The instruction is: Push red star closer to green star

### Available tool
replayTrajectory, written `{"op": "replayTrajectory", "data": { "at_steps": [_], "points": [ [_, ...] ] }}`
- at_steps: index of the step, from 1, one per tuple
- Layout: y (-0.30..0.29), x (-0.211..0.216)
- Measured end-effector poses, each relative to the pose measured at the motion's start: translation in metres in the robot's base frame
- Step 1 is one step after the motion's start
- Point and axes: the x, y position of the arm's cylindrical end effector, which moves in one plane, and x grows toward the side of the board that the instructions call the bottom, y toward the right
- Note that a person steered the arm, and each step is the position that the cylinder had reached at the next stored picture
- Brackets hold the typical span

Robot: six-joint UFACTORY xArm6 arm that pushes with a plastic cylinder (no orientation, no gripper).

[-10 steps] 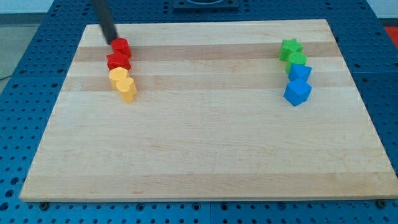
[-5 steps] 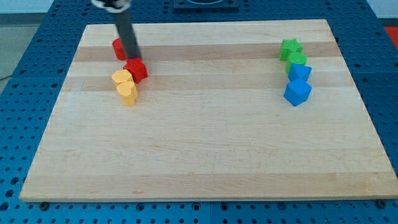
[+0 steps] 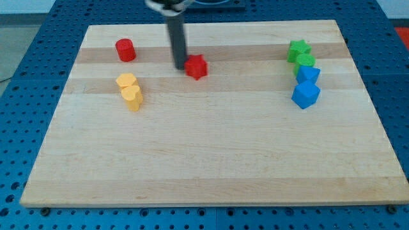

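One red star point(image 3: 197, 66) on the wooden board point(image 3: 204, 153) left of centre near the top, my tip point(image 3: 181, 67) touching it at 9 o'clock, bare rod holding nothing, green star point(image 3: 298, 49) well apart toward 3 o'clock, red cylinder point(image 3: 125, 50) toward 9 o'clock.

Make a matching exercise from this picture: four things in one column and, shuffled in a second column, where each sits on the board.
Things:
1. red star
2. green star
3. red cylinder
4. my tip

Places:
A. top of the right-hand cluster, above the other green block
B. just left of the red star, about touching it
C. upper left, above the two yellow blocks
D. upper middle of the board

Pairs: 1-D, 2-A, 3-C, 4-B
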Motion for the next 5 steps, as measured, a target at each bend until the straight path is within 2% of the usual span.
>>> {"op": "replayTrajectory", "data": {
  "at_steps": [1,2,3,5],
  "points": [
    [-0.012,0.019],
    [-0.024,0.063],
    [0.02,0.059],
    [0.073,-0.021]
  ]
}}
